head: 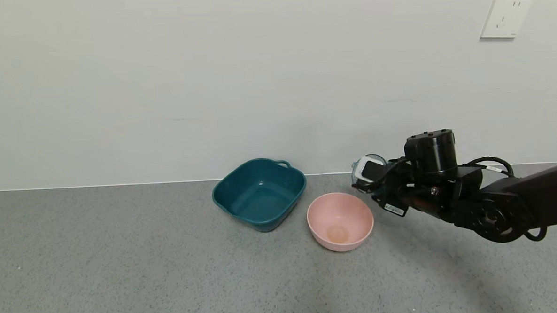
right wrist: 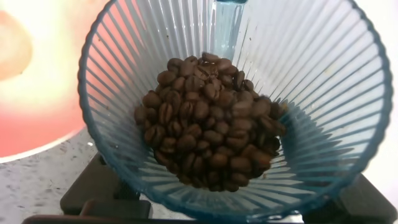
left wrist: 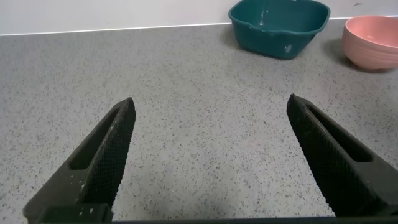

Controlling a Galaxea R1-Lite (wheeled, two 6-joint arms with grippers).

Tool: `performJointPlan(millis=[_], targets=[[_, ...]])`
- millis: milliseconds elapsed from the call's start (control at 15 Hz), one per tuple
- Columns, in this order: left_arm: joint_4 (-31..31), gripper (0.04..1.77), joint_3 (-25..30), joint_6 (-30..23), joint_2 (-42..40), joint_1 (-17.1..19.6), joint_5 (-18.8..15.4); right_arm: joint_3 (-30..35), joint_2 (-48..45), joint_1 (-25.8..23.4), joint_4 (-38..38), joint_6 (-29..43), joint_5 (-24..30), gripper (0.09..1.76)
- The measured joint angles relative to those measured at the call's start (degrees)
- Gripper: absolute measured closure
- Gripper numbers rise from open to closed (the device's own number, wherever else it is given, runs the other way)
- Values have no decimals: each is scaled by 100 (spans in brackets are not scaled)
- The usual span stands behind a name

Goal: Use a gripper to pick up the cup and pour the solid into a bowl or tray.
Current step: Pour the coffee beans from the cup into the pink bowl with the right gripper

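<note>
My right gripper (head: 369, 173) is shut on the ribbed translucent blue-grey cup (head: 366, 166) and holds it in the air, just right of and behind the pale pink bowl (head: 340, 220). In the right wrist view the cup (right wrist: 323, 81) fills the frame, with a heap of dark brown beans (right wrist: 211, 124) inside it and the pink bowl (right wrist: 37, 81) blurred beyond its rim. The bowl shows no beans. My left gripper (left wrist: 208, 121) is open and empty over bare floor, out of the head view.
A dark teal squarish tub (head: 260, 193) with handles stands left of and behind the pink bowl, near the white wall; it also shows in the left wrist view (left wrist: 280, 25) beside the bowl (left wrist: 372, 41). The surface is grey speckled.
</note>
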Motion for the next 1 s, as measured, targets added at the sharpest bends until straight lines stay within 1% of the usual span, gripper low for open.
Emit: performJointPlan(millis=[267,467,600,867,1000], targets=[[0,6,0,0,0,0,0,-65,101,101,-11,-617,-280,51],[0,6,0,0,0,2,-2,-163,178,162,-35,-1031,-346,51],[-1,6,0,0,0,0,0,-191,222,171,-74,-1399,-547,51],[0,6,0,0,0,0,0,-216,272,184,-178,-1985,-601,51],[-1,6,0,0,0,2,0,-207,280,206,-179,-2230,-774,51]])
